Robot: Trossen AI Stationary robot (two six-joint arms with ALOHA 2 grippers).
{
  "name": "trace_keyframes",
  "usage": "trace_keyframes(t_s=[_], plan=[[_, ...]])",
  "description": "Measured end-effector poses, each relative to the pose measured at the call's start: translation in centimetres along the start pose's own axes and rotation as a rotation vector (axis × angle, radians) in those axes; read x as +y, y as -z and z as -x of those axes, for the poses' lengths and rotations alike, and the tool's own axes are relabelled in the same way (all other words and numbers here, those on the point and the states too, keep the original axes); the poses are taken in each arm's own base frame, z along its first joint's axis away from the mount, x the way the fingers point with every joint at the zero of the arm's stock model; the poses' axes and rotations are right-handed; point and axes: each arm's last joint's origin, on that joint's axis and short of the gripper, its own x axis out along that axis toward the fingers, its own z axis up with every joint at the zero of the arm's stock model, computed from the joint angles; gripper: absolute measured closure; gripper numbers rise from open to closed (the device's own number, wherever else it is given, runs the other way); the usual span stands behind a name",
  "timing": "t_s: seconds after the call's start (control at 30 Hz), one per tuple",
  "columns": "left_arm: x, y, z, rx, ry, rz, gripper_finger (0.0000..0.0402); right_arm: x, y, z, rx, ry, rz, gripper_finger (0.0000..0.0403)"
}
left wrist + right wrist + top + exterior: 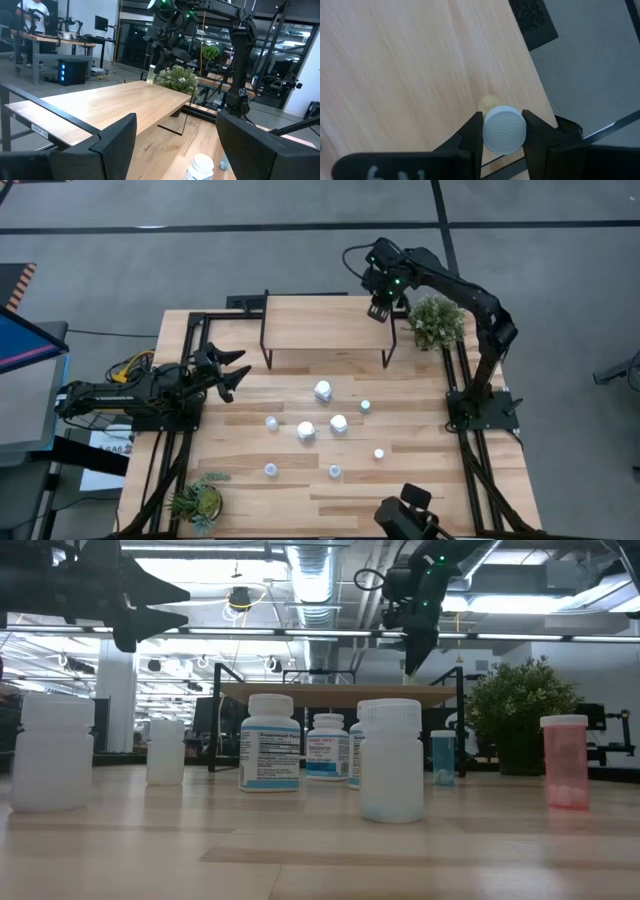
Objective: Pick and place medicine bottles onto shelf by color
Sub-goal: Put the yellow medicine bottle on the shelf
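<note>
The shelf (320, 325), a light wooden top on thin black legs, stands at the table's far side. My right gripper (504, 130) hangs over its far right corner (145, 82), shut on a small bottle (150, 74) with a pale cap and a yellowish clear body. Several more medicine bottles stand on the table in front of the shelf, among them three bigger white ones (323, 390) (338, 423) (306, 431) with blue labels (270, 752). My left gripper (235, 370) waits open at the table's left side, clear of the bottles. My right gripper pinches the small bottle's round cap (504, 129) between its two fingers, one on each side. The fingers come steeply from above, slanting down. The bottle hangs upright below them over the shelf's corner; whether its base touches the shelf top I cannot tell.
A potted green plant (436, 320) stands just right of the shelf, close to my right gripper. A smaller plant (200, 500) sits at the near left corner. The shelf top (110, 107) is bare wood. Black frame rails (185, 350) run along the table's sides.
</note>
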Motion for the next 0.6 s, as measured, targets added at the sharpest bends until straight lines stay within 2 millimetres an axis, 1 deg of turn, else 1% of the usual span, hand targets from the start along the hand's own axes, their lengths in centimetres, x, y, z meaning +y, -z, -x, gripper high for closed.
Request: trace_keyframes(t_s=[0.33,0.6], plan=[[0.0,0.0,0.0,0.0,0.0,0.0,0.0141,0.51,-0.01,0.01,0.011,-0.019,0.066,0.029],[0.0,0.01,0.0,0.001,0.0,0.0,0.0141,0.63,0.02,0.02,0.014,-0.032,0.058,0.0289]])
